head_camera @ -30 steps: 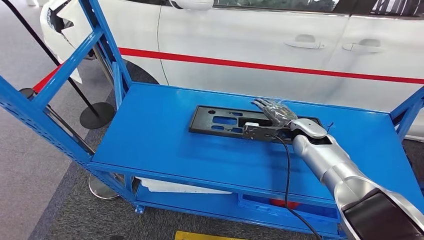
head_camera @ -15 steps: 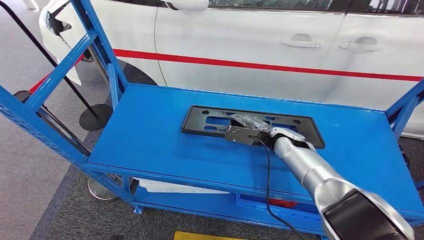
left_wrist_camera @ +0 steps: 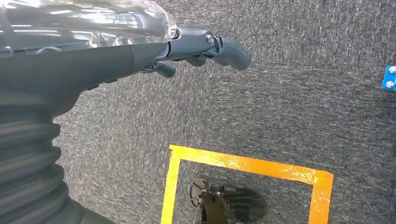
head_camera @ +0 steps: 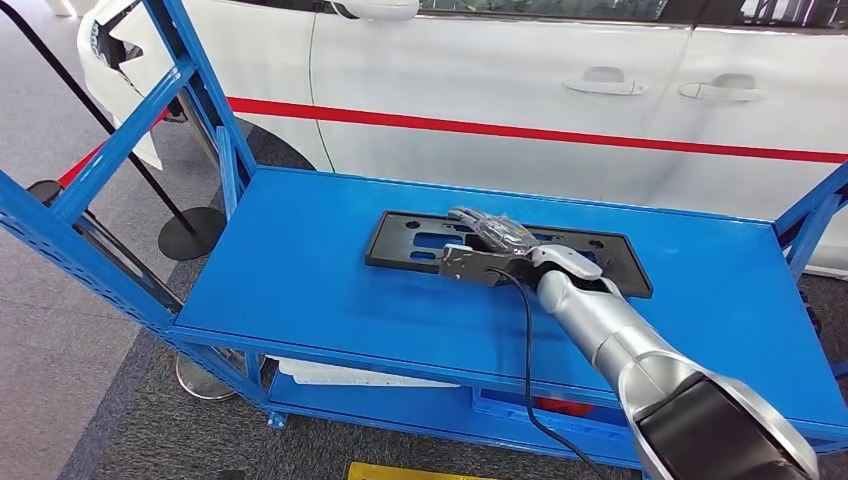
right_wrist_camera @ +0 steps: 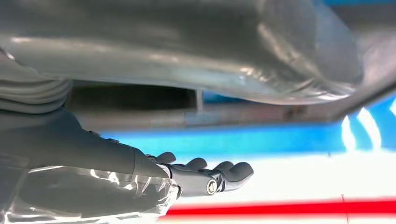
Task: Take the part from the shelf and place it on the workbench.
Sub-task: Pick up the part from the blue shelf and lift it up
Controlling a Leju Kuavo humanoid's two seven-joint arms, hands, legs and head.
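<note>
- The part (head_camera: 420, 243) lies flat on the top deck of the blue shelf (head_camera: 300, 280), roughly at the deck's middle, its long side running parallel to the white car (head_camera: 520, 90) behind.
- The right hand (head_camera: 492, 236) sits over the centre of the part, fingers extended to the left along the part. The right wrist view shows the fingers (right_wrist_camera: 224, 172) stretched out side by side with nothing between them. Whether the hand touches the part cannot be determined.
- The part is a flat, black, rectangular plate with rounded corners, several cut-out slots showing the blue deck beneath, and small round holes near its corners. Its middle section is hidden by the hand and wrist.
- The hand wears a clear plastic cover; a black cable (head_camera: 527, 340) runs from the wrist down over the front edge of the shelf.
- The lower tier of the shelf holds a white flat item (head_camera: 350, 374) and something red (head_camera: 560, 406), partly hidden.
- The left hand (left_wrist_camera: 201, 46) hangs over grey carpet (left_wrist_camera: 280, 107) marked with yellow tape (left_wrist_camera: 243, 163), fingers loosely extended and holding nothing.
</note>
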